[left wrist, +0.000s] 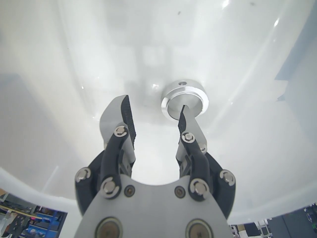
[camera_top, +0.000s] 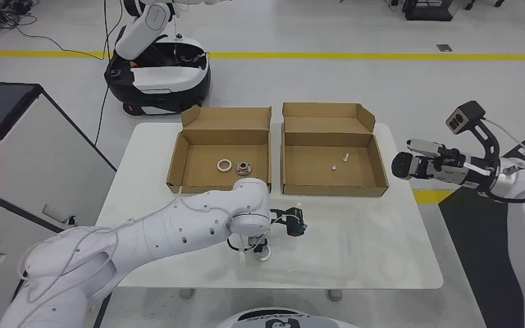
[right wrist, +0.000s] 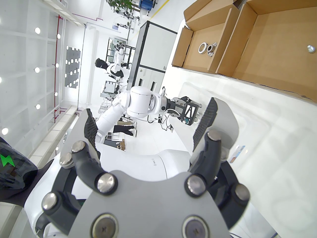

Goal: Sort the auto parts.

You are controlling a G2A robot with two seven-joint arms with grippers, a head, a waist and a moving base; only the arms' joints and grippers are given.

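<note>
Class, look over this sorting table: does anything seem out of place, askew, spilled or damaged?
One metal ring lies loose on the table, outside the cardboard boxes, beside the open left tool. It is simply not yet sorted; nothing looks spilled, tilted or damaged.

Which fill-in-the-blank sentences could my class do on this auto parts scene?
The left tool is ___. The collar by it lies on the ___. The box with the ring holds ___ parts. Missing: open; table; two.
</note>
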